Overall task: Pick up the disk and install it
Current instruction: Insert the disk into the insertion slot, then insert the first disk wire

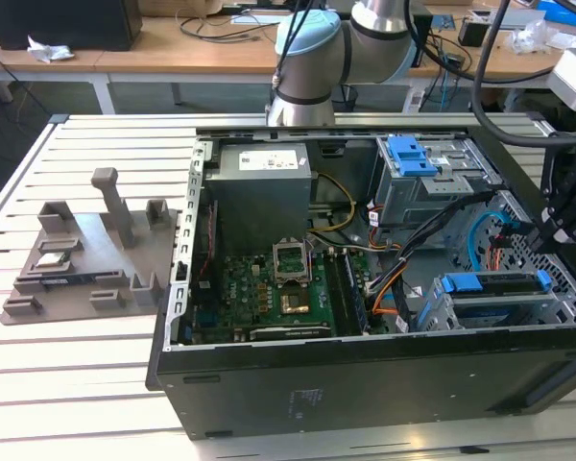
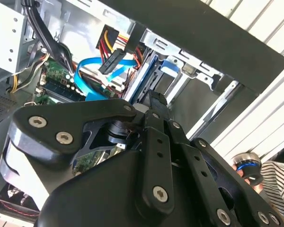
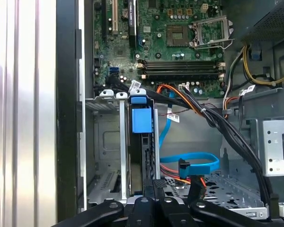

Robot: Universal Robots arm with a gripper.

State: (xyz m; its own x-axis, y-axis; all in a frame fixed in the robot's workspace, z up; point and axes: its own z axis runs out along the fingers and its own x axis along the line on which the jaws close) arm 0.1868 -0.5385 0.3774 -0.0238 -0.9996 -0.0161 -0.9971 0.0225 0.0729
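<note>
The disk (image 1: 490, 284) sits in the drive cage at the open computer case's corner, on the exterior view's right. Its blue caddy frames it, with blue tabs at both ends. In the first wrist view I see the disk (image 3: 142, 120) edge-on in its slot, blue tab toward the motherboard. In the second wrist view its blue tab (image 2: 170, 66) lies just beyond my fingertips. My gripper (image 1: 564, 230) hangs just above the disk's outer end. In both wrist views the gripper (image 2: 155, 100) (image 3: 159, 182) has its fingers drawn together, with nothing seen between them.
A grey power-supply box (image 1: 261, 192) and the motherboard (image 1: 269, 288) fill the case's left part in the exterior view. Black cable bundles (image 3: 217, 123) and a blue flat cable (image 3: 189, 163) run beside the cage. A grey fixture (image 1: 86, 250) lies on the slatted table. A striped sleeve (image 2: 274, 177) shows outside the case.
</note>
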